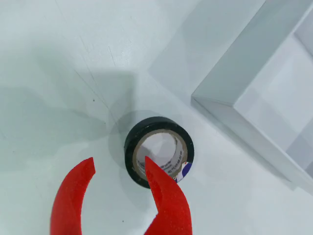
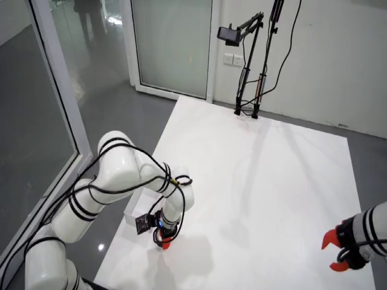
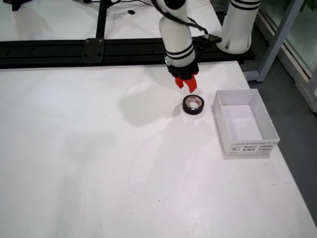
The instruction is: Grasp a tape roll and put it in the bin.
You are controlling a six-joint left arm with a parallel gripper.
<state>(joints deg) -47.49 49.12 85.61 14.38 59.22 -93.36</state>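
Hanging above the white table (image 3: 99,163), the red gripper (image 1: 120,169) has its jaws spread apart and grips nothing. In the gripper-mounted view, going left to right, the left finger (image 1: 73,196) curves up over bare tabletop, clear of everything, with a gap of table between it and the tape roll (image 1: 159,152). The right finger's tip overlaps the roll's near-left rim in this view, pointing toward the hollow core; whether it touches the rim or just hovers over it cannot be told. The roll is black with a pale cardboard core and lies flat on the table. It sits offset to the right of the gap between the fingers rather than centred in it.

Farther right in the same view stands the white bin (image 1: 254,98), its near corner close to the roll but apart from it, open side up.

In the front fixed view, the arm (image 3: 178,34) comes down from the upper middle, the gripper (image 3: 185,83) sits just behind the roll (image 3: 192,104), and the bin (image 3: 245,121) lies just right of the roll, with a printed label on its near wall.

In the high view from behind, the working arm (image 2: 121,175) bends low at the table's near-left edge; the roll is hidden there. A second arm's red gripper (image 2: 336,251) shows at the right edge.
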